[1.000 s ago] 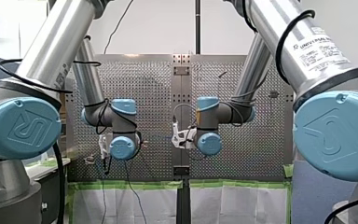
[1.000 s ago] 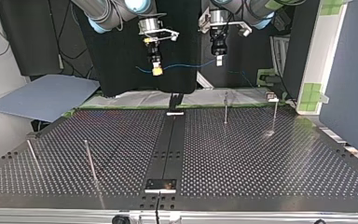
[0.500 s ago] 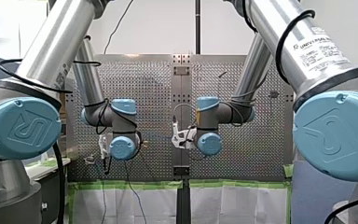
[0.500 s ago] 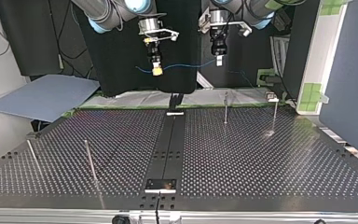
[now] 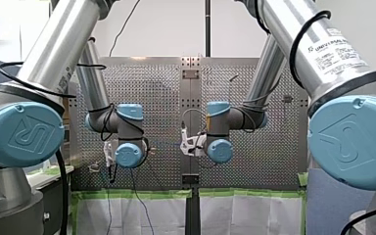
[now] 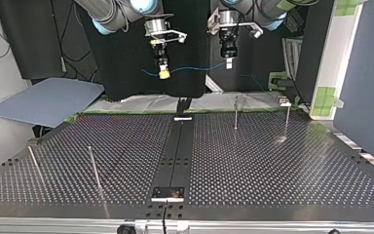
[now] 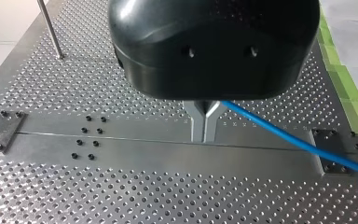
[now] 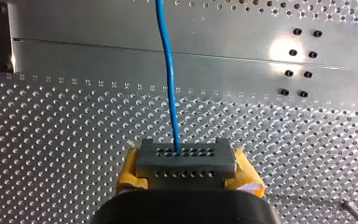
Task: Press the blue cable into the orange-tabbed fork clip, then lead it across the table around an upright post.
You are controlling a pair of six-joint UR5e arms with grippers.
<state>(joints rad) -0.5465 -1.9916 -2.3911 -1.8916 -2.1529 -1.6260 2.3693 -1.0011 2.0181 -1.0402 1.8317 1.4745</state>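
Left claw [image 7: 204, 136] and right claw [image 8: 185, 161] pinch the blue cable [image 8: 168, 70] well above the table [image 7: 121, 196].

White wall [image 5: 166, 29] behind, black backdrop [image 6: 121, 63], grey-blue board [image 6: 44, 100], white panel [image 6: 341, 48] with green tape squares [image 6: 327, 95]
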